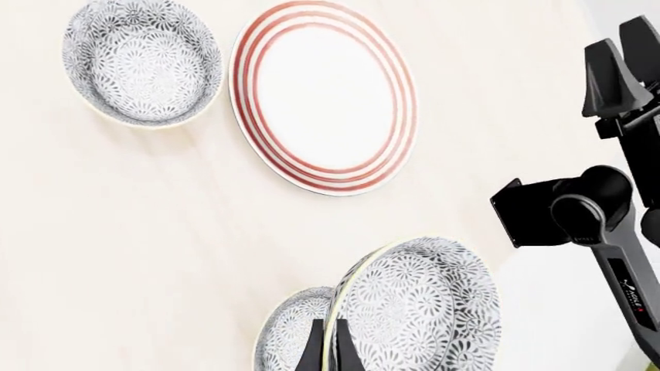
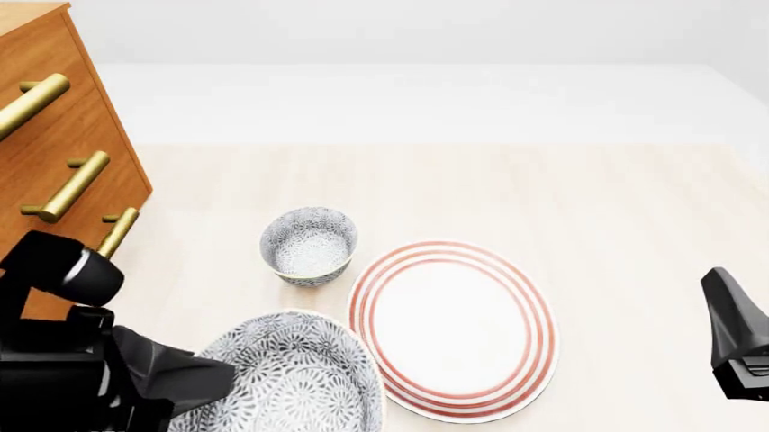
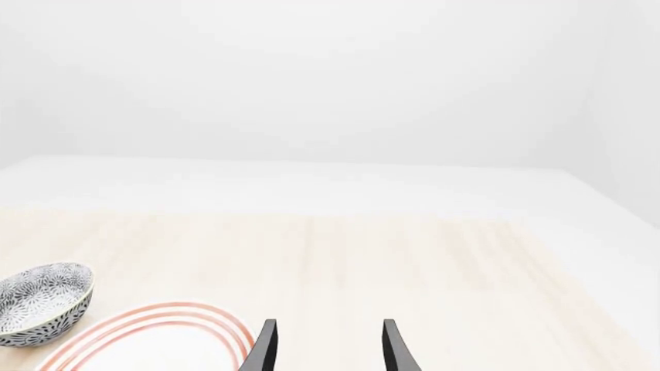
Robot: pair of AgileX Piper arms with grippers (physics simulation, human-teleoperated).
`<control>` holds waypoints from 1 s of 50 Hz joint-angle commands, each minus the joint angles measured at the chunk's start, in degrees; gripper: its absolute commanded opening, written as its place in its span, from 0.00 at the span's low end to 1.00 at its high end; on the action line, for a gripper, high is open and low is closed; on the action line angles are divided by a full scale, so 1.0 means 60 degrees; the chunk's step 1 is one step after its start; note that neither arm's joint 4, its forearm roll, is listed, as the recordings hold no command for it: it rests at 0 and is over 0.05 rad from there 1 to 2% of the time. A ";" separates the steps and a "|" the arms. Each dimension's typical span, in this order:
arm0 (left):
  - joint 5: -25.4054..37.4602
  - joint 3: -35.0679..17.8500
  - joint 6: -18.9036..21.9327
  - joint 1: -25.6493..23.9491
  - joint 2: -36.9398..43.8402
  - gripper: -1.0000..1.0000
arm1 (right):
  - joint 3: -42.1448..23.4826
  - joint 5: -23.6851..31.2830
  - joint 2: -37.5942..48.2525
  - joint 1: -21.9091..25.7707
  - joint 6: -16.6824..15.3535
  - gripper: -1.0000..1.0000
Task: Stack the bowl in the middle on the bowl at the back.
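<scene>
Keeping the left fingers (image 1: 328,344) pinched on the rim of the bowl lifted near-left, carry it level over the bowl at the back (image 2: 309,245), lower gently; right fingers (image 3: 324,344) spread, idle.
</scene>
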 commanded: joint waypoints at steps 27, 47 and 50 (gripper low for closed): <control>-0.0788 0.1755 0.0436 -0.1217 0.0423 0.00 | 0.0002 0.0001 0.0001 0.0017 -0.0004 1.00; -0.1458 0.2448 0.0404 -0.1048 0.0630 0.00 | -0.0011 0.0050 -0.0052 -0.0002 -0.0007 1.00; -0.1423 0.2405 0.0458 -0.1019 0.0646 1.00 | -0.0008 0.0056 -0.0059 0.0003 -0.0008 1.00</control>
